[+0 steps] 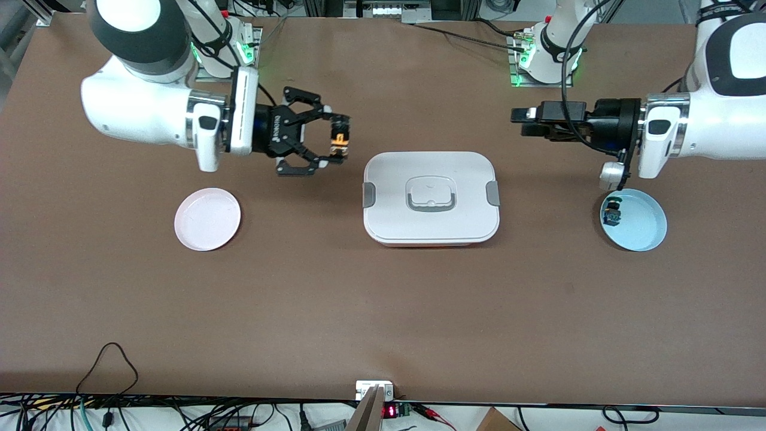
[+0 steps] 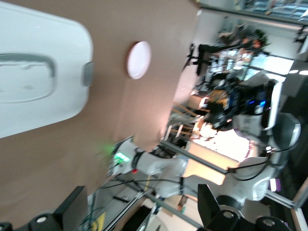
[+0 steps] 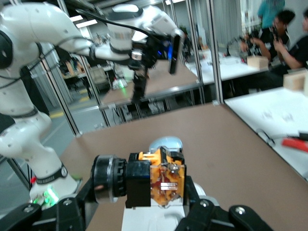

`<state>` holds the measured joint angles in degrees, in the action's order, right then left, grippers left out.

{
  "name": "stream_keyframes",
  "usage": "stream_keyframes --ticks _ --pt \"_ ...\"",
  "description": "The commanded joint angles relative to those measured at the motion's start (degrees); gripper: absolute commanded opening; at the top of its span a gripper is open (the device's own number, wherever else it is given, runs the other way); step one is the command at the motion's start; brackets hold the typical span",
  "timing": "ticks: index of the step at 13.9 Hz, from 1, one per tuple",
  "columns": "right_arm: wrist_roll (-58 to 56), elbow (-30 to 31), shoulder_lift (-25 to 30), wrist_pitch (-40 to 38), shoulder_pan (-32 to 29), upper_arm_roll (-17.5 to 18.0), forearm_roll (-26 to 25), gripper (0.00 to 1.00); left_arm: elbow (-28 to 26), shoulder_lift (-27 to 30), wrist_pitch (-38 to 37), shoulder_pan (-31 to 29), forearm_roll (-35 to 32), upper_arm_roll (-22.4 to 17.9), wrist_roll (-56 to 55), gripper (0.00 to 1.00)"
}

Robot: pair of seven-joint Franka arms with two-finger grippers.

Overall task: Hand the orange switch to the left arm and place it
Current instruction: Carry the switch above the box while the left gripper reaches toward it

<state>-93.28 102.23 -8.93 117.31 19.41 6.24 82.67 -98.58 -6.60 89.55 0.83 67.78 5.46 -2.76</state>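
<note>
Pink plate (image 1: 207, 218), blue plate (image 1: 643, 230)

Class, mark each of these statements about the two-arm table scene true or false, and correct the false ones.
1. The right gripper holds the orange switch in the air. True.
2. The box has its lid off. False: the lid is on, clips at both ends.
3. A small switch lies in the blue plate. True.
4. The left gripper holds a switch. False: it is open and empty, up in the air toward the left arm's end of the table.
5. The pink plate has a switch on it. False: nothing lies on it.
</note>
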Motion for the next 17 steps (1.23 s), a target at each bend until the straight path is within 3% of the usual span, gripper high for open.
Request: stream_keyframes --ticks 1,4,7,14,15,17 --pt "-4.19 -0.63 -1.17 -0.15 2.9 -0.36 6.27 0.0 -1.35 -0.16 7.71 0.05 6.47 5.06 1.26 1.0" --pt "-4.28 -2.47 -3.19 -0.24 5.19 -0.36 8.72 0.0 -1.79 -0.34 16.77 0.05 8.85 11.57 1.26 1.0" --pt "-5.41 -2.57 -3.81 -0.15 7.65 -0.36 18.2 0.0 -1.71 -1.04 23.55 0.05 10.43 16.41 1.44 1.0" --pt "-5.86 -2.83 -3.81 1.25 8.8 -0.36 20.52 0.0 -2.58 -1.4 24.88 0.31 17.3 19.33 4.52 0.99" --pt "-5.86 -2.83 -3.81 1.25 8.8 -0.36 20.43 0.0 -2.58 -1.4 24.88 0.31 17.3 19.5 4.6 0.93" --pt "-5.86 -2.83 -3.81 1.25 8.89 -0.36 20.43 0.0 -2.58 -1.4 24.44 0.22 17.21 19.59 5.31 0.55"
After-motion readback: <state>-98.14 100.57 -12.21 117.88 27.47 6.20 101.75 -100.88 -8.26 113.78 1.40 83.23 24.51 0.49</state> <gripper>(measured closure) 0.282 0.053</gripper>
